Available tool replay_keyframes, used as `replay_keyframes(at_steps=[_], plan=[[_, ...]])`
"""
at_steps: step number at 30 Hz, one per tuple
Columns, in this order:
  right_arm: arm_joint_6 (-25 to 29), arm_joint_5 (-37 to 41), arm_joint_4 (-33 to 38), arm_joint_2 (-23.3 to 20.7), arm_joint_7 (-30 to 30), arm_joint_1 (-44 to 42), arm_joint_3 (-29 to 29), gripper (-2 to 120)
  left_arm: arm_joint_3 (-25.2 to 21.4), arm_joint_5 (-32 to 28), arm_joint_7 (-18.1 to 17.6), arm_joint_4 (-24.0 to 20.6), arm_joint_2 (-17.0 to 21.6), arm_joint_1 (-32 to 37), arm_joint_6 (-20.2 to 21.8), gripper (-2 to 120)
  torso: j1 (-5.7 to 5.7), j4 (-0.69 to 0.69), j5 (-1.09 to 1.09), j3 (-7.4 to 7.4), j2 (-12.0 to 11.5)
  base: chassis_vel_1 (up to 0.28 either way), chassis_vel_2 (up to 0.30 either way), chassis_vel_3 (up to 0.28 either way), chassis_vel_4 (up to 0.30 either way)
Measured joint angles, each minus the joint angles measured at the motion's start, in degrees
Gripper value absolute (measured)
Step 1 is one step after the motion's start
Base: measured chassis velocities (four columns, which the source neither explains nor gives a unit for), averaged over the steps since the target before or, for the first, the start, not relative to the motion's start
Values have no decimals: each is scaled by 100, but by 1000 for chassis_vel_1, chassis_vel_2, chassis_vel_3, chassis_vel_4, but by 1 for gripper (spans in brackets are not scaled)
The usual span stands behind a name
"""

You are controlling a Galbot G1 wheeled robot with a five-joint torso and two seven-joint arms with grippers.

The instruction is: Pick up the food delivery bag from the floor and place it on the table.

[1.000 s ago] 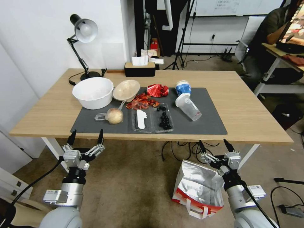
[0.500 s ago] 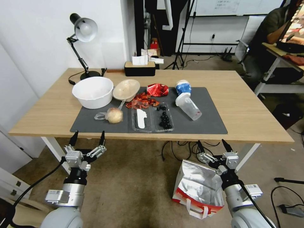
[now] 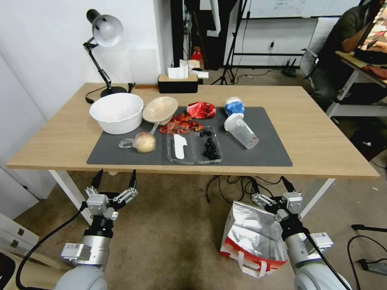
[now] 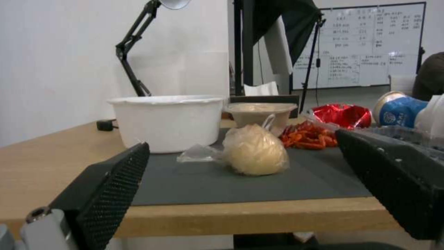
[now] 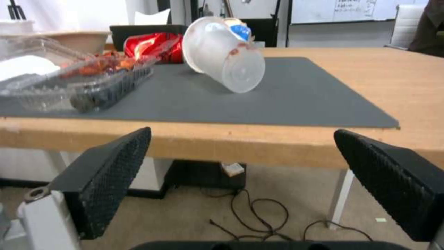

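Bench (image 3: 322,141): light wood, white legs, dark grey mat (image 3: 262,155) bearing food items. Floor (image 3: 177,237): brown-grey, stained, black cables. Food delivery bag (image 3: 250,237): on floor, foil-lined, beneath right gripper (image 3: 269,186). Left gripper (image 3: 115,178): low before bench edge. Both jaws wide open, empty.

We see the table (image 3: 322,137) bare to the right of the mat (image 3: 266,155), while 2 bowls, trays and cups crowd its middle; black cables (image 3: 225,187) trail across the floor (image 3: 177,237) underneath.
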Motion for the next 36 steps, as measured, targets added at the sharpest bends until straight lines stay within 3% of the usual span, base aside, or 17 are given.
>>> replay_keyframes(at_steps=[36], plan=[[-115,-171,-206,-101,-73,8,-49,100,142,54,-20,191,-34,-10,-78,100,-414,0,0,-560,-974,0,0,0,0]])
